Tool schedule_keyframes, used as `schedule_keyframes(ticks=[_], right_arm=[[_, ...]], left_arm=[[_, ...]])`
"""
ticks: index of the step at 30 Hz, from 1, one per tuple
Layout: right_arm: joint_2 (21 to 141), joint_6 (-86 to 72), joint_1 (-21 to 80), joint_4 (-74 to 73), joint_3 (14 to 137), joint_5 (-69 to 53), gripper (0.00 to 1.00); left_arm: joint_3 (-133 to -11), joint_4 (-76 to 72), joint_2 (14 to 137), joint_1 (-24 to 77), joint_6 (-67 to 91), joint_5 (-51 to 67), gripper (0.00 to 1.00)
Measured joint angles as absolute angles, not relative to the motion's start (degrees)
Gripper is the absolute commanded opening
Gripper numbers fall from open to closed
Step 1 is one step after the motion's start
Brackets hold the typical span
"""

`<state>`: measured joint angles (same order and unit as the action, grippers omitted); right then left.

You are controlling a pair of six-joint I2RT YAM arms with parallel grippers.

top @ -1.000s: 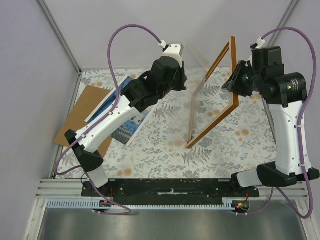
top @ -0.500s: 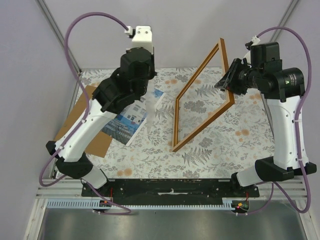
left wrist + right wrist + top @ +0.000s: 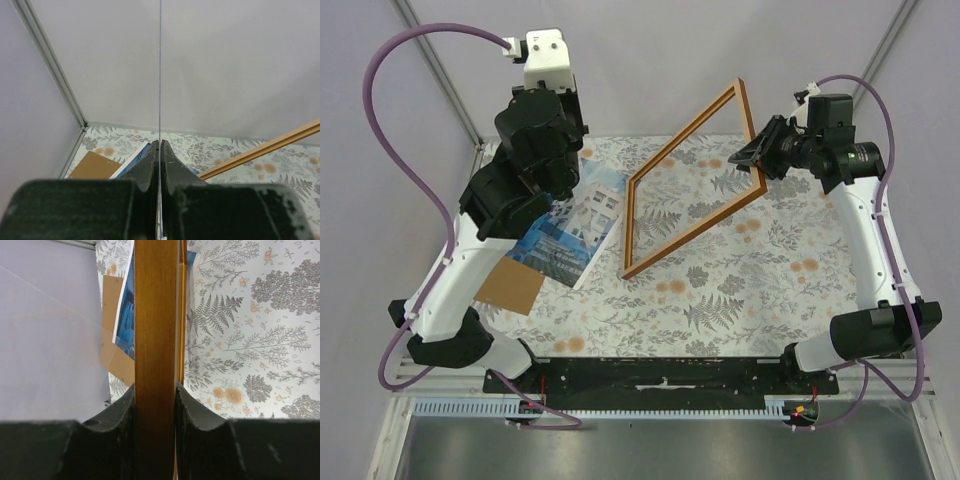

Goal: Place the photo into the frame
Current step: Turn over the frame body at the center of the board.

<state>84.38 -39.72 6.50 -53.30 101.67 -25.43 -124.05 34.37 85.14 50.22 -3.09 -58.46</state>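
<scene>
The frame point(image 3: 693, 231) has swung left since a second ago, and the left arm has lifted higher. The frame hangs tilted over the middle of the floral desk point(image 3: 740, 300), its low corner toward the centre and its high corner toward the far edge. The photo point(image 3: 578, 232) lies picture-up near the left edge, overlapping the brown backing board point(image 3: 508, 287). The right end effector point(image 3: 753, 160) is clamped on the frame's right rail. The left end effector point(image 3: 160, 147) is pinched tight on a thin clear sheet point(image 3: 160, 75), seen edge-on.
</scene>
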Motion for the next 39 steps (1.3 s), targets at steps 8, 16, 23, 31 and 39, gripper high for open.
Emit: schedule_keyframes(ticks=[8,16,23,31,39], right_arm=[[79.9,-43.3,-0.3,-39.0,85.7,-34.4,0.0],[77.1,-45.7,-3.7,-23.9,70.7,-41.3,0.0],[77.1,-46.3,-6.0,-15.3,61.9,-47.0,0.0],[77.8,-47.0,-9.5,-8.1,55.4,-51.3,0.0],[78.3,-44.9,-10.5,-5.6,51.5,-52.0,0.3]], left_arm=[[-124.0,36.6,85.7,50.2,-2.9,-58.1,0.02],[-124.0,38.7,87.2,50.2,-2.3,-56.6,0.02],[-123.8,39.8,88.6,50.2,-0.6,-55.4,0.02],[-122.4,40.7,88.6,50.2,1.0,-53.8,0.02],[-121.9,40.6,88.6,50.0,2.1,-53.3,0.02]])
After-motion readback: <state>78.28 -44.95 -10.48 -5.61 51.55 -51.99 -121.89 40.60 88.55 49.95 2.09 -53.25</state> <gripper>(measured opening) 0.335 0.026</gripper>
